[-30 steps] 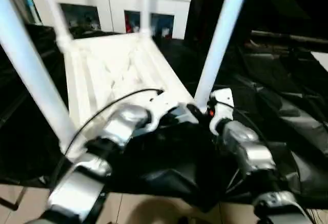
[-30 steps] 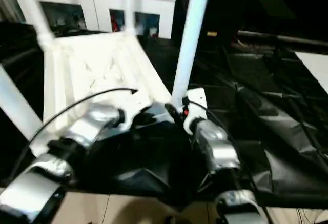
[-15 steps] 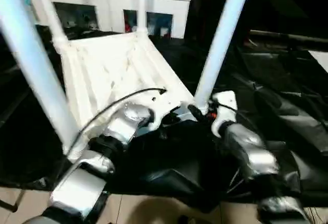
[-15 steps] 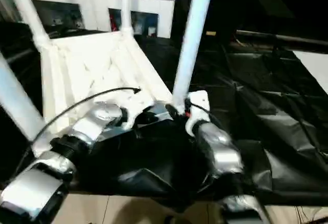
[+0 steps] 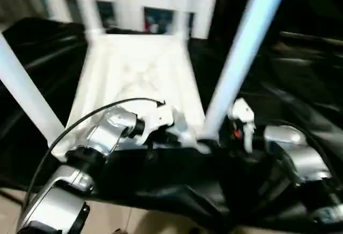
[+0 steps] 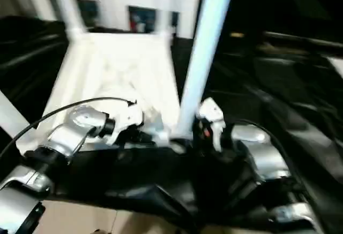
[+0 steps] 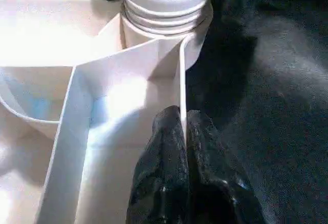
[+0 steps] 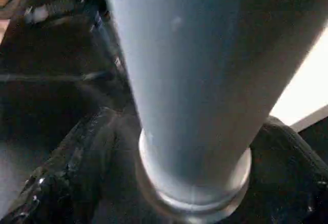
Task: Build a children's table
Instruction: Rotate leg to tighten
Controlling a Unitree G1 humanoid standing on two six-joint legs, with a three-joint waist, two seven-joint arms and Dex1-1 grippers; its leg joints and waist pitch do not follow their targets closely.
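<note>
On the black-draped worktop (image 5: 300, 84) the children's table (image 5: 134, 73) lies upside down, all four legs seated, near completion. Left tool (image 7: 183, 131) pinches a rim rib; right tool (image 8: 189, 183) straddles the near leg (image 5: 236, 78), fingers apart.

Table legs (image 5: 252, 46) cut off at top; far shelving (image 5: 155, 17) prob. blurred.

The children's table (image 5: 134, 73) lies upside down ahead of my tools, all white, its ribbed underside facing up. Its legs stand upright in the rounded corner sockets. The near right leg (image 5: 241, 62) rises just beside my right tool (image 5: 236, 137), between its spread fingers. My left tool (image 7: 183, 147) pinches a thin rib by that corner socket.
</note>
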